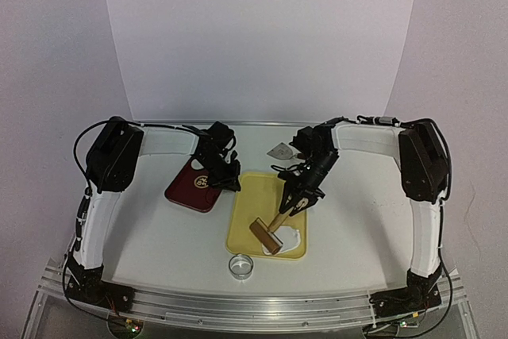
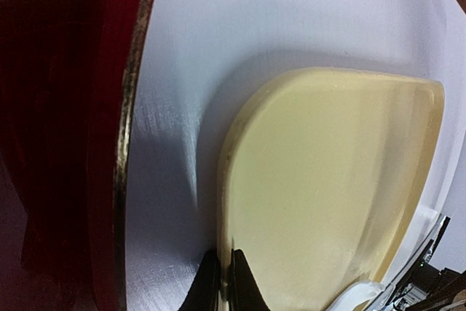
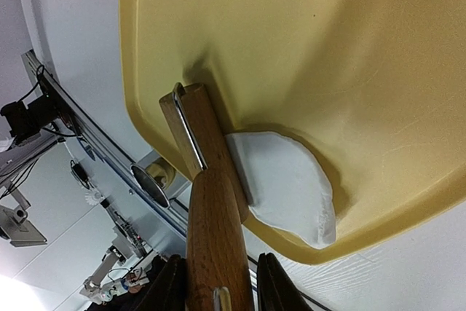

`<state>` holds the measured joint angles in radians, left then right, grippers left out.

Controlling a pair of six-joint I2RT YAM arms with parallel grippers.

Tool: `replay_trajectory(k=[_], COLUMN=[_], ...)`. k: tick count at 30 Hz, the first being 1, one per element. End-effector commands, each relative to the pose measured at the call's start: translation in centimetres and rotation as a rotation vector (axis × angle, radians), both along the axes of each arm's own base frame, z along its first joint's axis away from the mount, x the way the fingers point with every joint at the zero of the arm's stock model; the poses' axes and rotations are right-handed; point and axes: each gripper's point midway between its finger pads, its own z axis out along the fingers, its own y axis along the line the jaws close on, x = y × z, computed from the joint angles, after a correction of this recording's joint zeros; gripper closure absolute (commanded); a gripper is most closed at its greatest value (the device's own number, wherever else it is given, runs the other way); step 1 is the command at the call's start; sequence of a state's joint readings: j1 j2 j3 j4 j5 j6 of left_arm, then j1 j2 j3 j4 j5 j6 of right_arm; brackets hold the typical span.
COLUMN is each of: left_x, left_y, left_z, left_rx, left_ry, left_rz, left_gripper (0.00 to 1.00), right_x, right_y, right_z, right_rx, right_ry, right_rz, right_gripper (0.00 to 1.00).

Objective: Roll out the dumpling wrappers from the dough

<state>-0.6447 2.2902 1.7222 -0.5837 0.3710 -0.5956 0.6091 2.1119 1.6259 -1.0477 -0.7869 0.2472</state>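
The dough (image 3: 287,187) is seen as a thin, white, flattened patch in a near corner of the yellow tray (image 1: 254,196), its inner edge tucked against the head of the wooden roller (image 3: 211,202), which rests on the tray floor. The roller's handle is clamped between the fingers of the right gripper (image 3: 218,293), the jaws narrowed onto the wood. The left gripper (image 2: 227,285) is closed to a pinch, and it appears to be nipped onto the tray's rim at the far-left corner, so the tray is judged to be steadied against the push of rolling. The dough is judged to be light, soft and somewhat sticky: it is likely to be stretched, creased or torn if it is pinched by hard fingers, and it may cling to the roller or ride up the tray's sloped wall. It is therefore best worked only through the roller, pressed from the middle outward. What looks like one dumpling wrapper can be made out; once cut, wrappers are best lifted by the very edge. The ring cutter (image 1: 240,266) stands on the table (image 1: 349,228) just in front of the tray, and a red plate (image 1: 193,188) lies to its left.
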Motion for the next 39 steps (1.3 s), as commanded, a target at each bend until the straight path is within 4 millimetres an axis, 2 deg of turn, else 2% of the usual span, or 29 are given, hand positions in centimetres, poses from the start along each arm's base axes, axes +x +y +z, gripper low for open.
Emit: replay_trajectory(k=[1,5,10,14,19,21,25,30,33,39], left_x=[0.7,0.8,1.1,1.6,2.2,2.4,2.6,2.8,2.9,2.9], left_y=[1.8,1.8,1.7,1.6,1.2,1.1,1.0,0.8,0.7,0.6], left_z=[-1.6,-1.1,-0.6,0.1,0.6,0.7,0.8,0.7,0.6,0.4], left_rx=[0.07,0.063,0.06,0.057,0.051,0.05,0.046,0.043,0.041,0.04], left_ry=[-0.03,-0.054,-0.069,-0.082,-0.091,-0.094,-0.093,-0.088,-0.087,-0.079], left_rz=[0.011,0.003,0.008,0.026,0.035,0.039,0.047,0.052,0.055,0.057], left_gripper=[1.0,1.0,1.0,1.0,1.0,1.0,1.0,1.0,1.0,1.0], right_x=[6.6,8.9,10.2,9.9,7.7,6.6,4.7,2.8,1.5,2.3], right_y=[-5.6,-6.3,-7.6,-7.5,-5.9,-5.3,-5.0,-5.8,-6.3,-6.5], right_z=[-5.2,-1.4,3.7,7.2,10.2,10.6,9.6,8.5,6.9,5.7], right_rx=[-0.441,-0.447,-0.404,-0.329,-0.177,-0.125,-0.092,-0.12,-0.147,-0.19], right_ry=[-0.323,-0.412,-0.479,-0.501,-0.464,-0.425,-0.348,-0.292,-0.234,-0.244], right_rz=[-0.079,-0.121,-0.172,-0.187,-0.169,-0.162,-0.128,-0.091,-0.059,-0.047], right_gripper=[1.0,1.0,1.0,1.0,1.0,1.0,1.0,1.0,1.0,1.0])
